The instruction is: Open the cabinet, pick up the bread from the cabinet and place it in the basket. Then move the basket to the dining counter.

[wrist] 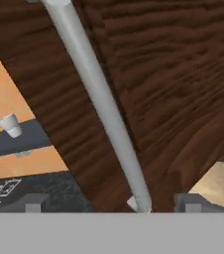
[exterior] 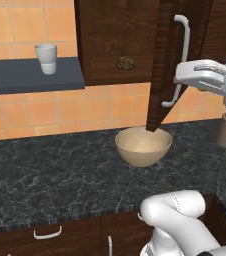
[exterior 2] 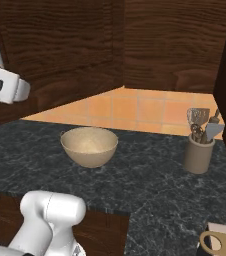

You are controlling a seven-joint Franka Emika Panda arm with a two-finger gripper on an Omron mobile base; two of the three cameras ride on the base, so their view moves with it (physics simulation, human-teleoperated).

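**Inspector:** Start with the bread.

**Assistant:** The bread lies inside the cabinet, a small knobbly brown lump on the bottom shelf, near the swung-out door. The door stands ajar, its edge turned toward the left base camera.

**Inspector:** And the handle?

**Assistant:** The silver bar handle runs vertically down the door face. In the hand view it crosses the frame diagonally, close in front of the camera, and its lower end sits between the two fingertips.

**Inspector:** State of the gripper?

**Assistant:** The gripper has its fingers spread well apart, one on each side of the bar; neither visibly presses it. Nothing is held.

**Inspector:** The basket?

**Assistant:** The basket stands upright on the black speckled counter, directly below the lower corner of the open door. Its speckled inside holds nothing.

**Inspector:** Surroundings?

**Assistant:** A white cup stands on a dark shelf left of the cabinet. A utensil holder with tools in it stands on the counter, well to the right of the basket. Orange tiles cover the wall behind.
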